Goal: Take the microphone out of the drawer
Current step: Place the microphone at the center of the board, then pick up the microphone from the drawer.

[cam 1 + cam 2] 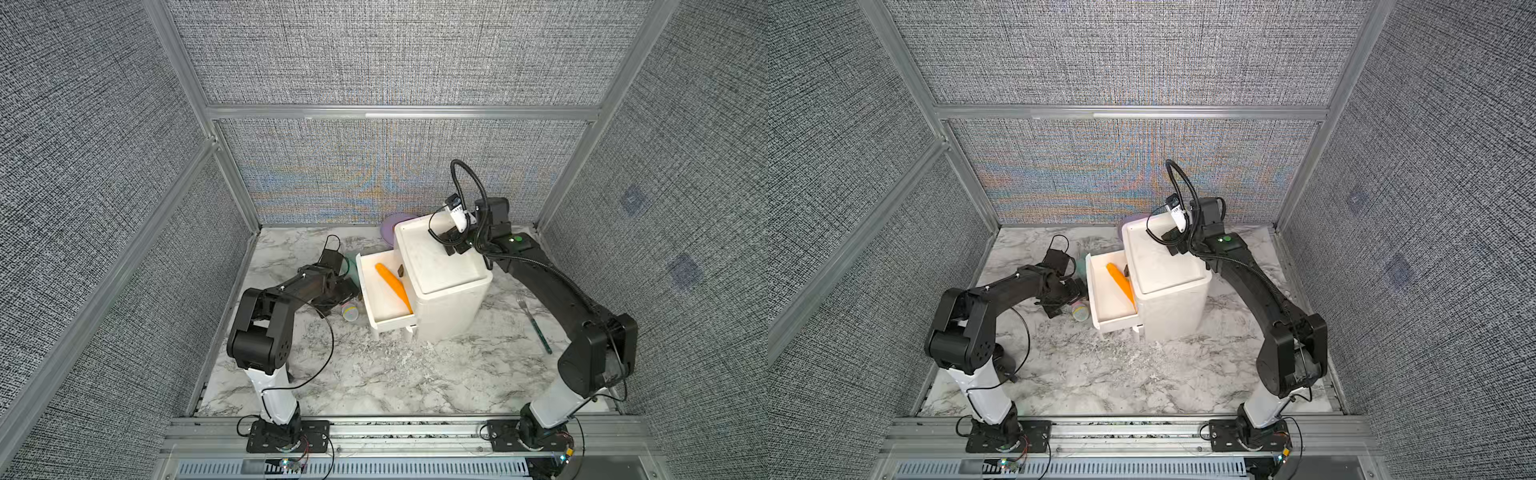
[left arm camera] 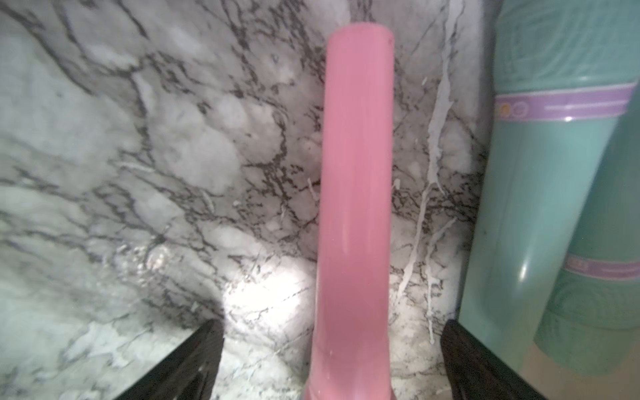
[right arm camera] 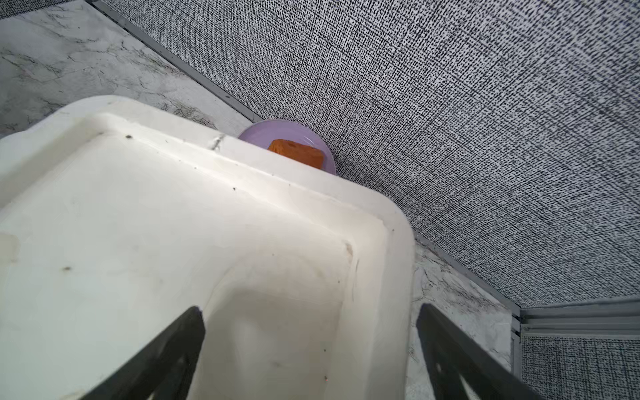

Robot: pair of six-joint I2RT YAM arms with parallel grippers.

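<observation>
Microphone [image 2: 353, 207] w/ pink handle lies on marble table [image 1: 374, 374], outside open drawer [image 1: 384, 322], just left of it. Left gripper [image 2: 332, 322] spread wide, fingers either side of handle, not touching. Teal cup [image 2: 554, 207] just beside. Carrot [image 1: 394, 286] in drawer. Right gripper [image 3: 310, 308] spread, over white cabinet [image 1: 440, 266] top.

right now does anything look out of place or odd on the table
Nothing looks spilled or broken. The one odd spot: a purple plate holding an orange block sits tucked behind the white cabinet, largely hidden in both top views.
</observation>
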